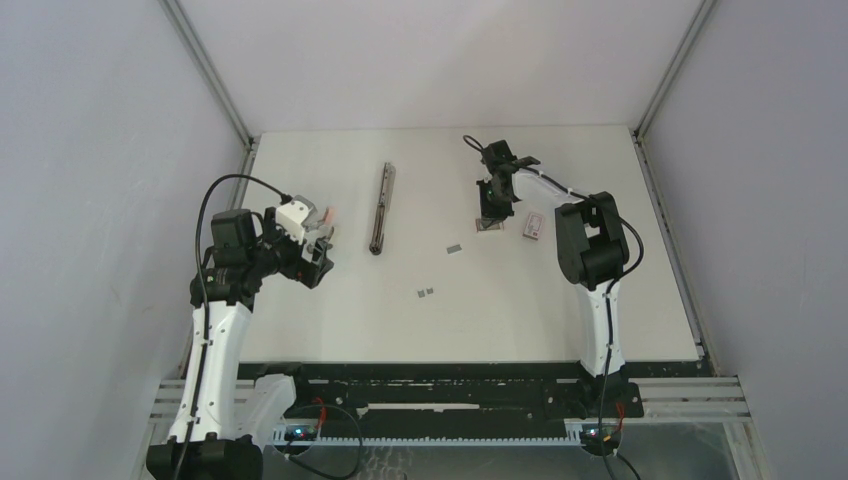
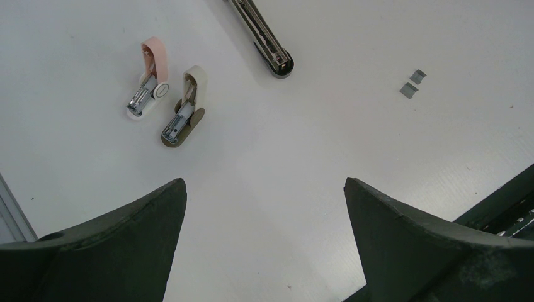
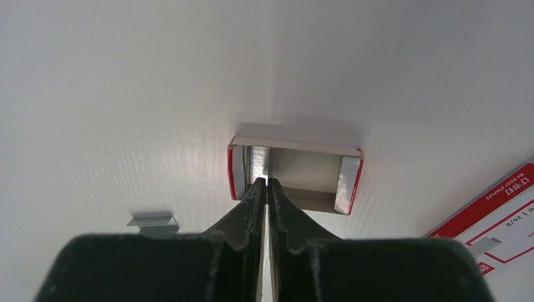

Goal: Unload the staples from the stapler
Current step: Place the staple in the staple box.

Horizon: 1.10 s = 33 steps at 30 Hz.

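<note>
A: Where is the stapler (image 1: 381, 208)?
B: Flat on the counter (image 1: 600, 300), far middle, and nobody holds it. The left jaws stand wide open; the right jaws are closed at the open box (image 3: 315, 170).
A: The risk?
B: I think the box can tip, and its strips mix with the loose staples (image 1: 454, 248).

- I see the left gripper (image 2: 264, 182) with fingers spread wide.
- At top, the stapler (image 2: 267, 44) end; two staples (image 2: 412, 85) right of it.
- At left, pink piece (image 2: 148, 85) beside beige piece (image 2: 184, 110).
</note>
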### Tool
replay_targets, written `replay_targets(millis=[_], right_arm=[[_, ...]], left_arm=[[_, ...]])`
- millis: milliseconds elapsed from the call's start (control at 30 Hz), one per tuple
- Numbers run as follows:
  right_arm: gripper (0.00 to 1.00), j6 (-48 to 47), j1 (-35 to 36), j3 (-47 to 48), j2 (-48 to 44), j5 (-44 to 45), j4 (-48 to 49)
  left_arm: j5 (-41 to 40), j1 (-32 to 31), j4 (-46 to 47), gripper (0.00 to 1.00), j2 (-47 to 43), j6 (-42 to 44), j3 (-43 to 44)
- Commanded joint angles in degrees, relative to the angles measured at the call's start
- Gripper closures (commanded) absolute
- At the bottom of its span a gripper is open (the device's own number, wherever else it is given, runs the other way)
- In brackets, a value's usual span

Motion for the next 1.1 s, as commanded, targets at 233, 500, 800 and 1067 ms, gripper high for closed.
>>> replay_targets(millis=[233,500,800,1067], right_arm=[[0.92,-0.9,0.5,2.9,0.3,-0.6,-0.2],[0.89,-1.0,0.6,4.1,-0.9,-0.5,-0.6],[0.74,-3.9,2.1,3.8,-5.5,0.9,-0.6],[0.61,-21.2,8.2,1.1,-8.9,-5.8,-0.6]], left_arm=[[1.1,0.3,1.4,0.00,-0.6,0.7,-1.7],[1.2,0.3,1.4,0.00,-0.7,0.7,-1.7],[1.2,0.3,1.3,0.00,-0.8,0.8,-1.7],[1.3,0.4,1.3,0.00,-0.9,0.8,-1.7]])
